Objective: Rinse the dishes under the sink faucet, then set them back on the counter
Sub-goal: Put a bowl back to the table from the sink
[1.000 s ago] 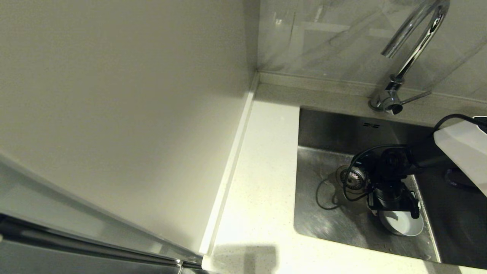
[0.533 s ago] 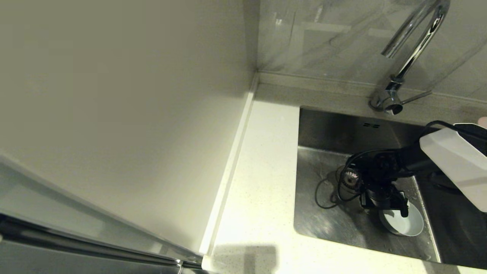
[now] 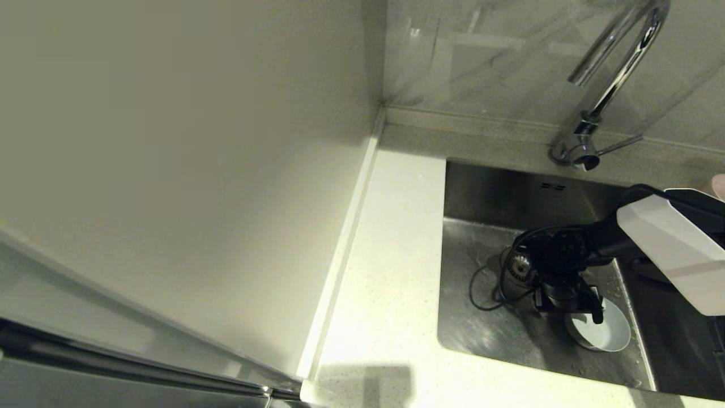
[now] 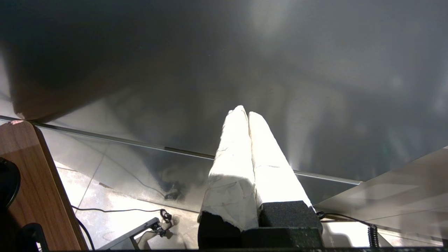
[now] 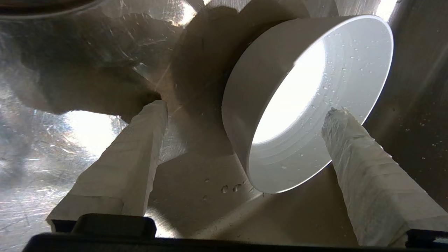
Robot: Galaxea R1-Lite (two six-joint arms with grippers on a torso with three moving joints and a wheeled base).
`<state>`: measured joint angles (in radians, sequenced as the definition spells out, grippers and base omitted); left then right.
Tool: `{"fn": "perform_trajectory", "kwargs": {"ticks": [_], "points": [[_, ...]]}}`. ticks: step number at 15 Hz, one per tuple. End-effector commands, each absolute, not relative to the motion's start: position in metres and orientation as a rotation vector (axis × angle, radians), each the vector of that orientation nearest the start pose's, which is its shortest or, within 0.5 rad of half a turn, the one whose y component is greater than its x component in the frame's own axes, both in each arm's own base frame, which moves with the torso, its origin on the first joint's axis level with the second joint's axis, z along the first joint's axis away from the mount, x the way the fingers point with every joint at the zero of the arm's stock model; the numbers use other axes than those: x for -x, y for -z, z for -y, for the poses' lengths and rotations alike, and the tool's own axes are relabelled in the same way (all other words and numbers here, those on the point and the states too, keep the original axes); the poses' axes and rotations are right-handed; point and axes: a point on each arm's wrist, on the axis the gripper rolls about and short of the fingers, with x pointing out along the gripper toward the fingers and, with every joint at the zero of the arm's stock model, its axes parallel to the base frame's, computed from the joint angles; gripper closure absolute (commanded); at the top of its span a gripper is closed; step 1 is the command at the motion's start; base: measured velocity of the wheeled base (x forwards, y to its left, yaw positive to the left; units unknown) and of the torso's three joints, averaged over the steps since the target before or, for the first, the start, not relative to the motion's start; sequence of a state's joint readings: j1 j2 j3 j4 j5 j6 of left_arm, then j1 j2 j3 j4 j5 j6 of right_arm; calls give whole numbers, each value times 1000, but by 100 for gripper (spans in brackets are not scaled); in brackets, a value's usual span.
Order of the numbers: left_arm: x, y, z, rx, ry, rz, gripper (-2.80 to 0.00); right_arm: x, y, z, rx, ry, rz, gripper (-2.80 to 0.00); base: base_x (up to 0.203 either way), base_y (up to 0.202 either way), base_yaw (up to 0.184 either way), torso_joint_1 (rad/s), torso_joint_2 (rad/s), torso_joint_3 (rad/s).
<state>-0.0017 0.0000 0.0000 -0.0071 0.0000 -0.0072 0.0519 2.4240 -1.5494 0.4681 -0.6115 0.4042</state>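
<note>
Head view shows the right gripper [image 3: 569, 309] reaching down into the sink [image 3: 481, 334], just beside the drain strainer [image 3: 518, 266], with a small grey-blue bowl [image 3: 603, 331] on the sink floor on the side of the strainer away from the faucet [image 3: 600, 96]. The bowl sits low in the basin, likely so the arm can pick it up and carry it under the spout, which hangs above the far side of the strainer; no water is seen running. In the right wrist view the gripper's fingers stand wide apart: one padded finger [image 5: 360, 154] lies across the bowl's [image 5: 304, 105] open mouth, close to or touching its inner wall, while the other [image 5: 140, 147] is outside, well clear of the bowl's side wall, so the near wall sits between them but nothing is clamped yet. Droplets speckle the bowl's inside and the steel around it. The bowl looks tipped toward its side in that view. The left gripper [image 4: 246, 115] is parked away from the sink, its fingers pressed together and holding nothing. The white counter [image 3: 391, 255] beside the sink, away from the strainer, is where the bowl should end up.
</note>
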Motion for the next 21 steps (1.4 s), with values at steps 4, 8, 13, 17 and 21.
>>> {"fn": "perform_trajectory", "kwargs": {"ticks": [4, 8, 13, 17, 21], "points": [[23, -75, 0, 8, 2, 5, 0, -417, -14, -1, 115, 722, -1171, -280, 0, 0, 0, 0, 0, 0], [23, -75, 0, 8, 2, 5, 0, -418, -14, 1, 110, 724, -1168, -280, 0, 0, 0, 0, 0, 0], [23, -75, 0, 8, 2, 5, 0, -416, -15, 1, 107, 726, -1170, -280, 0, 0, 0, 0, 0, 0], [23, -75, 0, 8, 2, 5, 0, -416, -15, 4, 101, 722, -1176, -280, 0, 0, 0, 0, 0, 0], [23, -75, 0, 8, 2, 5, 0, -417, -15, 4, 94, 723, -1174, -280, 0, 0, 0, 0, 0, 0]]}}
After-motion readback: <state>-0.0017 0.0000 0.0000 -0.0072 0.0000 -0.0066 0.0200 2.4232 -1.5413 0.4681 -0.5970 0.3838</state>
